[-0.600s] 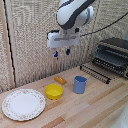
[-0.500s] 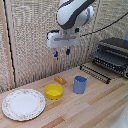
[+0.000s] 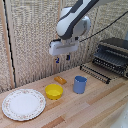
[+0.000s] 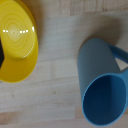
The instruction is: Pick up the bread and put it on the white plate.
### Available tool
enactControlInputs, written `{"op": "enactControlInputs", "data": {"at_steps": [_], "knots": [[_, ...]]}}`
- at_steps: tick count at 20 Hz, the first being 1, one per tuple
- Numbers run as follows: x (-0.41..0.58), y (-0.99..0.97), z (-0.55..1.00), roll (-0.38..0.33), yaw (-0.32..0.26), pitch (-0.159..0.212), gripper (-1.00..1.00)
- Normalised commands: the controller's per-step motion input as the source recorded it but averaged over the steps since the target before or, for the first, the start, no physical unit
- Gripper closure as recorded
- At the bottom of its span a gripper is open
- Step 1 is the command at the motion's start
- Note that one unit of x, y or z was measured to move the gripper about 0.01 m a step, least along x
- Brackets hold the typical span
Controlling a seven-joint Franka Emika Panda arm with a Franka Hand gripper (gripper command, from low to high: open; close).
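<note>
The bread (image 3: 60, 80) is a small flat orange-brown piece lying on the wooden table behind the yellow bowl. The white dish (image 3: 23, 104) with a speckled rim sits at the exterior view's left front. My gripper (image 3: 62, 59) hangs high above the table, above and slightly behind the bread, fingers pointing down with a gap between them and nothing held. The wrist view shows neither the bread nor the dish.
A yellow bowl (image 3: 54, 91) (image 4: 15, 40) stands between dish and blue mug (image 3: 80, 84) (image 4: 102, 82). A dark toaster oven (image 3: 112, 56) with its door rack open stands at the exterior view's right. A woven screen backs the table.
</note>
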Motion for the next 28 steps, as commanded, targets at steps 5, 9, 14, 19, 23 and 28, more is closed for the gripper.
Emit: {"op": "enactControlInputs", "data": {"at_steps": [5, 9, 14, 19, 23, 28], "knots": [[0.373, -0.31, -0.34, 0.0, 0.161, 0.065, -1.0], [0.489, -0.23, -0.28, 0.0, 0.115, 0.007, -1.0], [0.487, -0.23, -0.3, 0.0, 0.006, 0.006, -1.0], [0.429, -0.21, -0.31, 0.0, -0.009, 0.019, -1.0], [0.298, -0.05, -0.23, -0.002, -0.017, 0.02, -1.0], [0.134, 0.13, -0.13, -0.044, -0.041, 0.035, -1.0]]}}
